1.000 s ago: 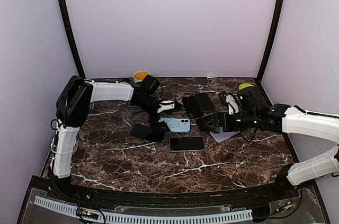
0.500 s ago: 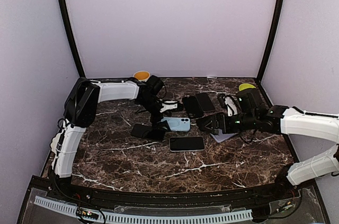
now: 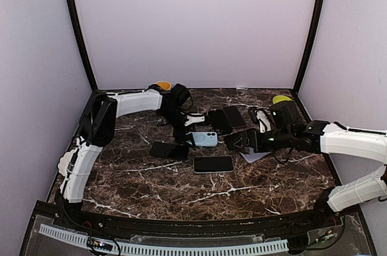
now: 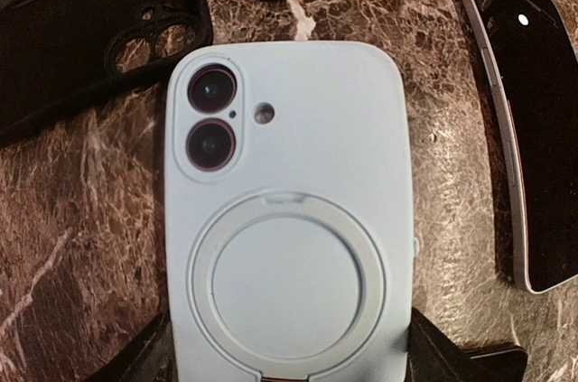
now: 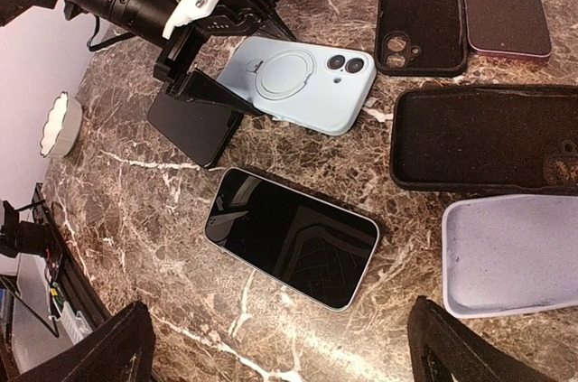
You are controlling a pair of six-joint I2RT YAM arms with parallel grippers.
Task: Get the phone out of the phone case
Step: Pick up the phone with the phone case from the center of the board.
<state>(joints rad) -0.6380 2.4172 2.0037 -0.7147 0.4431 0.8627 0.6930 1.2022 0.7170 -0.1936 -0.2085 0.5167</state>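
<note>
Two arms meet over the dark marble table (image 3: 272, 189) in the overhead view. The left claw (image 3: 188, 134) sits at the left end of the pale blue silicone phone case (image 3: 204, 139). That case lies back-up at mid-table with the phone inside, long axis left to right. The right claw (image 3: 237, 141), spread and empty, hangs just off its other end.

From the left wrist, the case runs straight away from the claw, camera lenses (image 4: 212, 117) at the far end. One dark finger (image 4: 135, 359) lies against each long edge; whether they already pinch I cannot tell.

From the right wrist, a bare black glass-faced phone (image 5: 291, 236) lies just beside the case. The left arm seems better placed.
</note>
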